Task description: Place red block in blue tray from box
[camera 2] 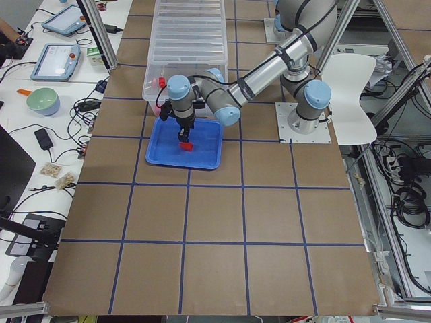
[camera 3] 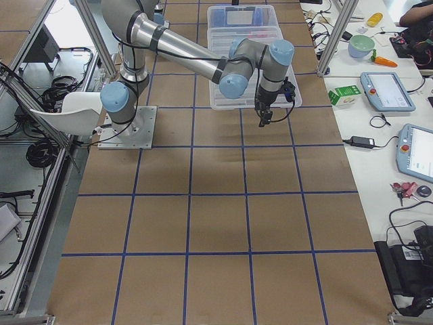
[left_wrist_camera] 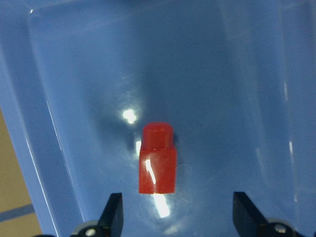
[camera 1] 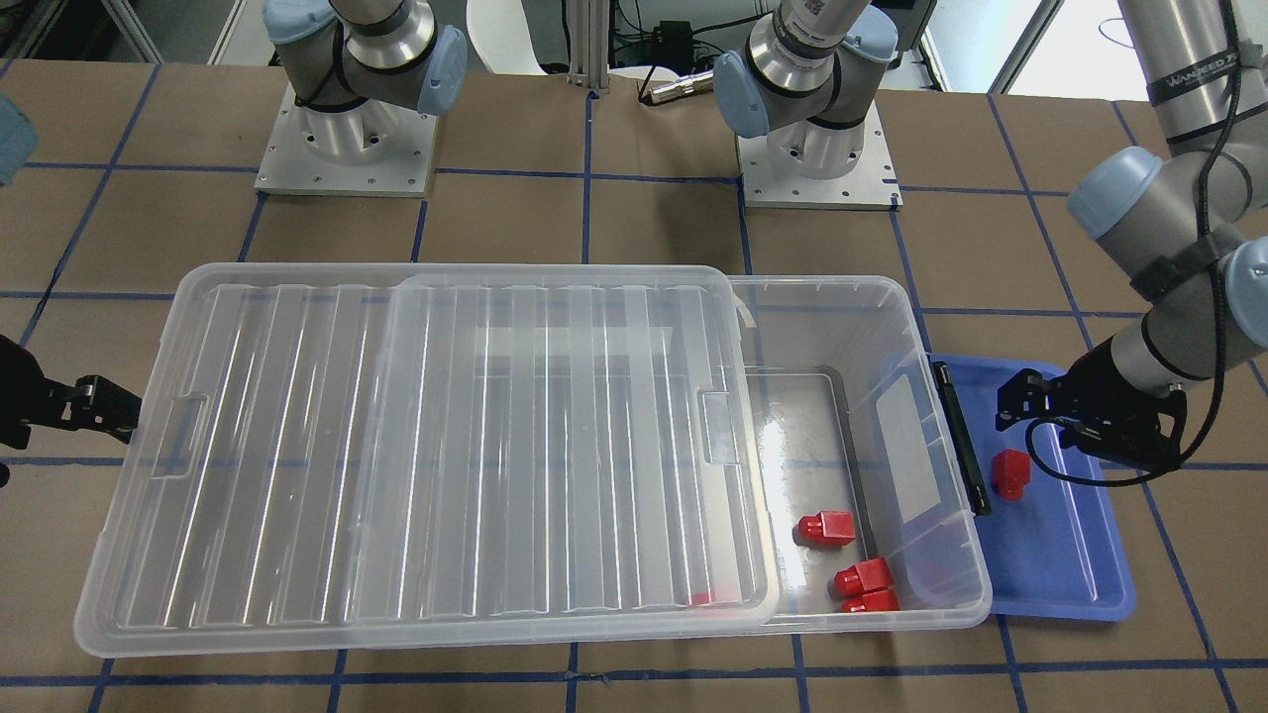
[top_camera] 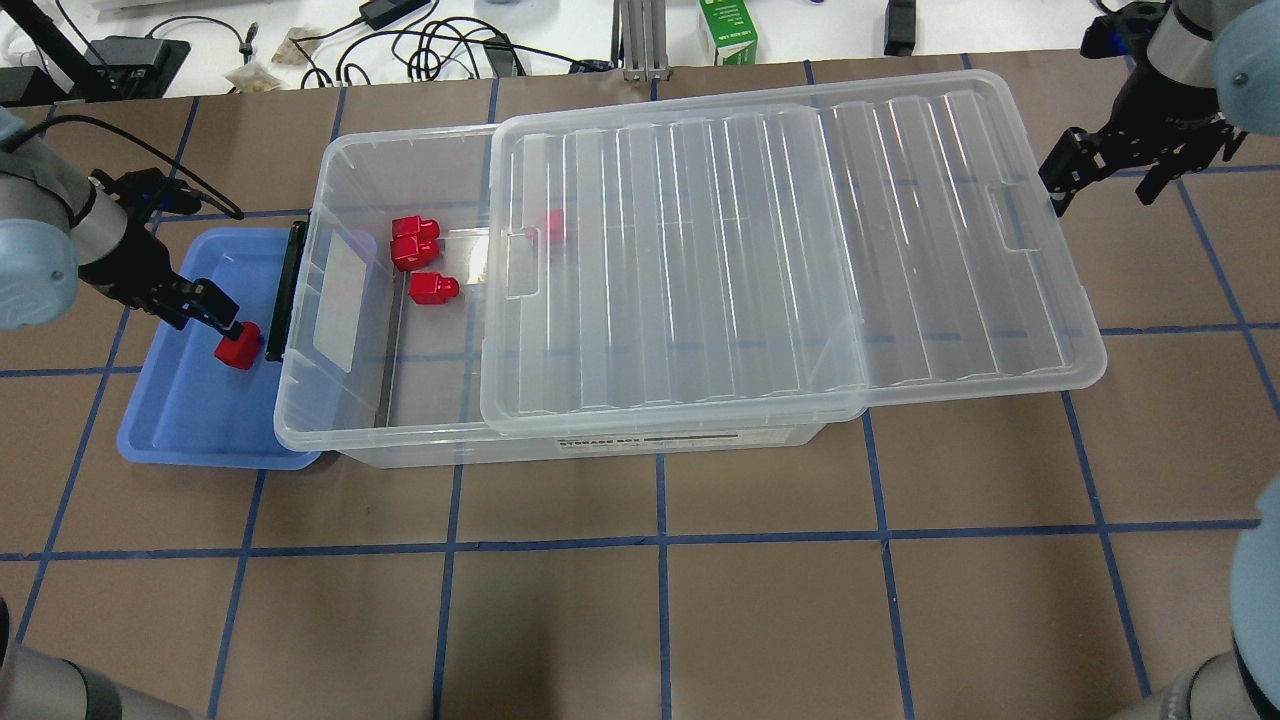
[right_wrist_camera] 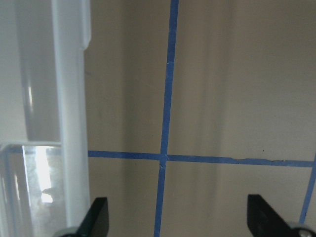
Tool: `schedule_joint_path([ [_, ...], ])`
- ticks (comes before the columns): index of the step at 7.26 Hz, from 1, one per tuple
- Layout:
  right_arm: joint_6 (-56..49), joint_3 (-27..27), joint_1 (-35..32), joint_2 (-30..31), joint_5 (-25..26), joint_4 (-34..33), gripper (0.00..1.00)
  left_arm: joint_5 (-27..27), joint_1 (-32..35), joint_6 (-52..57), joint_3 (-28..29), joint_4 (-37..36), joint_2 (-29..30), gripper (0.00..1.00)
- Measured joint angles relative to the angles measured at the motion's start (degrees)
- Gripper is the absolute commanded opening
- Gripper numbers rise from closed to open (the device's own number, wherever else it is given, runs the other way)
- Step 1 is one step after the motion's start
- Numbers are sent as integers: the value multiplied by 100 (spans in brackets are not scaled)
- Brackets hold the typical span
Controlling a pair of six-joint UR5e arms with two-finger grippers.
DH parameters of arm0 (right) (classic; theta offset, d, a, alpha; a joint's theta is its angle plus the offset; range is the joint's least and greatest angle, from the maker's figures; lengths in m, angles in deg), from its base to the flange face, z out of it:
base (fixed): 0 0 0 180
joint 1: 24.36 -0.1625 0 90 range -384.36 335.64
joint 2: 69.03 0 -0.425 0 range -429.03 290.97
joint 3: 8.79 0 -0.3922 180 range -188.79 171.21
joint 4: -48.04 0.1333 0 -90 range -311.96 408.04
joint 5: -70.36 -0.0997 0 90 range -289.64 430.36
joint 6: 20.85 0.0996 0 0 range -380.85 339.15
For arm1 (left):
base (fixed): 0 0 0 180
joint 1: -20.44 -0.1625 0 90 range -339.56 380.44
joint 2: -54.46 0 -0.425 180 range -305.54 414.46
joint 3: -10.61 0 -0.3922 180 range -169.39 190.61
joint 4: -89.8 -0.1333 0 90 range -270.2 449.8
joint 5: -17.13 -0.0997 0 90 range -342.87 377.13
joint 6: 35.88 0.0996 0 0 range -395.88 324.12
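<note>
A red block (camera 1: 1011,472) lies on the floor of the blue tray (camera 1: 1060,555), also seen from overhead (top_camera: 238,346) and in the left wrist view (left_wrist_camera: 157,160). My left gripper (top_camera: 215,310) hovers just over it, open, with the fingers wide apart on either side and not gripping. The clear box (top_camera: 330,440) sits beside the tray, and its lid (top_camera: 780,260) is slid aside so the tray end is uncovered. Three red blocks (top_camera: 413,250) lie in the open end. My right gripper (top_camera: 1100,185) is open and empty past the lid's far end.
Another red block (top_camera: 552,226) shows through the lid. The box's black latch (top_camera: 290,290) faces the tray (top_camera: 180,420). Brown table with blue tape lines (right_wrist_camera: 165,158). Cables and a green carton (top_camera: 728,30) lie along the far edge.
</note>
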Motion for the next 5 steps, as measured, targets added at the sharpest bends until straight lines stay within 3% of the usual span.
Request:
schedule_joint_path([
  [3,597,0,-339,1,-102,2,100,-1,702,-1180,459,1218,-757,89],
  [5,981,0,-568,1,-159,10,100,-1,1285,-1958,558,1527,-1238,93],
])
